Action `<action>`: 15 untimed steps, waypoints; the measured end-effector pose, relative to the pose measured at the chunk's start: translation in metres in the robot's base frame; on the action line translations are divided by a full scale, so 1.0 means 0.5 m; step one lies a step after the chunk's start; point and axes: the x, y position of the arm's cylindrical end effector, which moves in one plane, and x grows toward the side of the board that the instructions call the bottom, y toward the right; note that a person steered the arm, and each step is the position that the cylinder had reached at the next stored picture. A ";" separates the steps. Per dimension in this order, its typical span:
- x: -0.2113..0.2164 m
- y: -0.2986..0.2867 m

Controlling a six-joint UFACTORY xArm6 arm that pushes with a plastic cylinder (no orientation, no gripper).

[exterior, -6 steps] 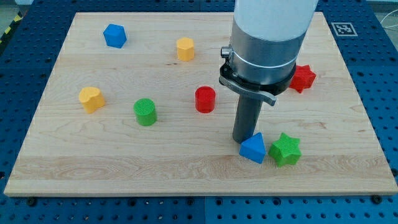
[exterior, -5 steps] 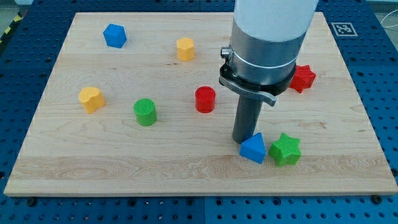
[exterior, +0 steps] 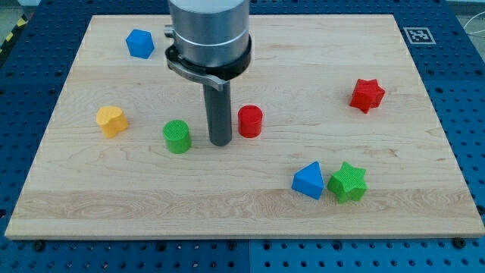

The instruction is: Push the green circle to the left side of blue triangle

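now my tip (exterior: 220,142) stands between green circle (exterior: 176,136) and red cylinder (exterior: 250,121); no claw shows.

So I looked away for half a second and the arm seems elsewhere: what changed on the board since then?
My tip swung from beside the blue triangle toward the view's left and now stands between the green circle and the red cylinder. The arm now hides the yellow block near the view's top. No block visibly moved.
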 end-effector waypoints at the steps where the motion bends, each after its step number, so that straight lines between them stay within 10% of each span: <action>1: -0.027 -0.032; 6: -0.042 -0.209; 15: 0.092 -0.119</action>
